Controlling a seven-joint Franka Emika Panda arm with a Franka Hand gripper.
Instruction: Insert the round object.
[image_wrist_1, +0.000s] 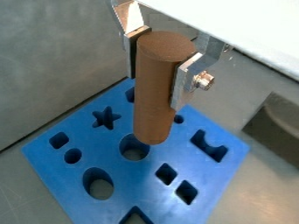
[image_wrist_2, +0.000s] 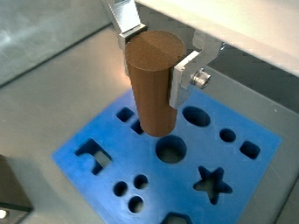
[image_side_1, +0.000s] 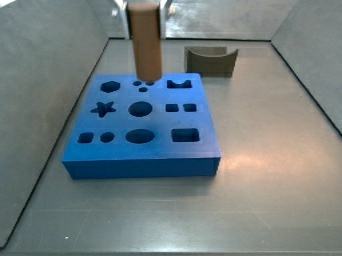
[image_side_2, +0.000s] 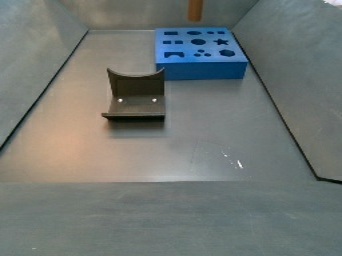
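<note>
1. One end effector (image_wrist_1: 160, 59) shows in both wrist views, its two flat silver fingers (image_wrist_2: 186, 77) pressed against opposite sides of the one round object (image_wrist_1: 156, 87), so it is clamped on that peg.
2. The round object (image_wrist_2: 153, 85) is a single smooth brown cylinder, held upright with its flat top near the fingers and its lower end hanging above the blue block (image_wrist_1: 70, 137).
3. In a wrist view its lower end sits over or just at a round hole (image_wrist_2: 172, 150) in the block; whether it has entered any hole cannot be told.
4. In a side view the peg (image_side_1: 144, 40) stands vertical over the far end of the block (image_side_1: 144, 155), with the arm above cut off by the frame.
5. There is one blue block (image_side_2: 201, 62), its top cut with many shaped openings, among them one star (image_side_1: 106, 89).
6. One dark grey notched block (image_side_2: 135, 98) rests on the desk (image_side_2: 201, 150), well apart from the blue block.
</note>
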